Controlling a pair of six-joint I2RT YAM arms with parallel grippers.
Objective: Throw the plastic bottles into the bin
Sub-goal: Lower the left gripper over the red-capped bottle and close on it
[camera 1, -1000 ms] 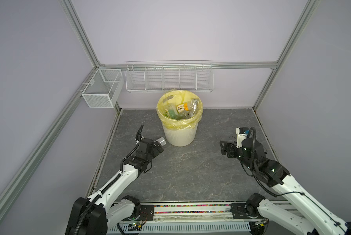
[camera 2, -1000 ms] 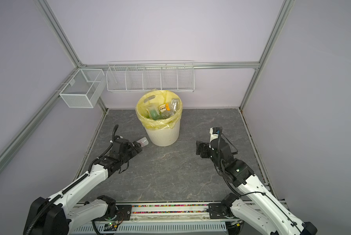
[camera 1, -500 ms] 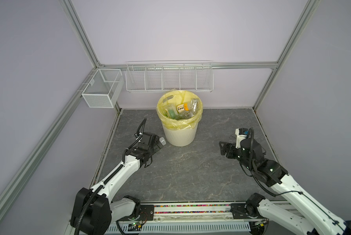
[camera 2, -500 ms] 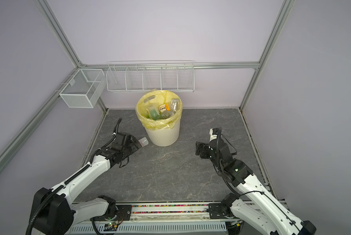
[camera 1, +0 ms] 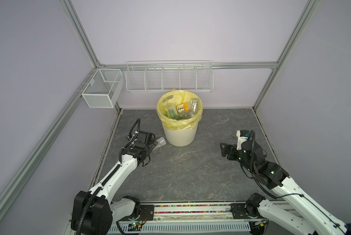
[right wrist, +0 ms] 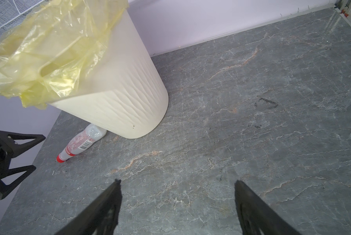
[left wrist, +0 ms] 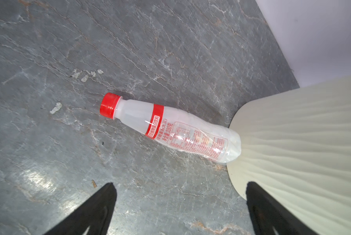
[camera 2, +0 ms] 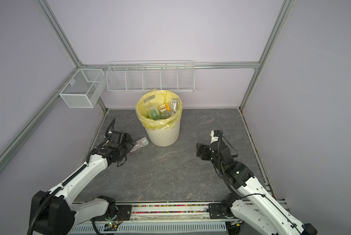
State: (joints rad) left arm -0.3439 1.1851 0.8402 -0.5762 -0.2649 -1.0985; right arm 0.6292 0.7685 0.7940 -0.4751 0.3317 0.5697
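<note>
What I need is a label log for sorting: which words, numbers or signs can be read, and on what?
"330克": red print on the bottle lying beside the bin.
White Chinese characters on its red band: visible, but not surely readable.
Its barcode: digits too small to read.
Black print on a yellow-labelled bottle inside the bin: too small to read.

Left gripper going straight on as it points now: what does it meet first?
Probably the red-capped bottle, which lies on the table against the foot of the bin, ahead of the open left gripper; depth is hard to judge.
</note>
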